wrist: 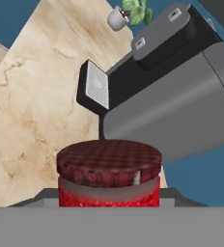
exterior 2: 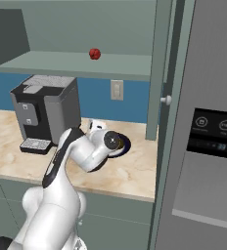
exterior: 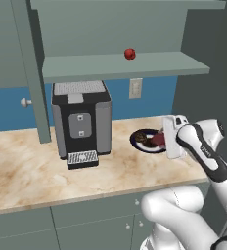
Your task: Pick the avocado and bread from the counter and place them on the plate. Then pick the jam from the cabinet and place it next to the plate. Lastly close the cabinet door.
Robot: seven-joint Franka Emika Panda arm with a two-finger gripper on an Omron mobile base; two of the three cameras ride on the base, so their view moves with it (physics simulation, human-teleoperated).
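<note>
A: Entry. Where is the jam (wrist: 109,178) relative to the gripper (exterior: 160,139)?

B: Between the jaws, clamped on the jar. Hand view has its body right at the bottom edge, so it sits in the grip with its long axis running along the gripper. From the left base view the red jar hangs over the near edge of the plate (exterior: 137,133), not beside it.

A: So the coming move turns on that?

B: My reading: the jar needs shifting sideways off the plate onto bare counter (exterior: 47,171) (marbled beige, flat). The cabinet door (exterior 2: 160,68) stands edge-on, open.

A: Materials?

B: Jar is a squat cylinder, speckled red body, dark red checked lid. Plate shallow, navy rim, dark lumps on it, too hidden to sort. Coffee machine (exterior: 81,122) is a boxy grey-and-black block close left of the plate.
</note>
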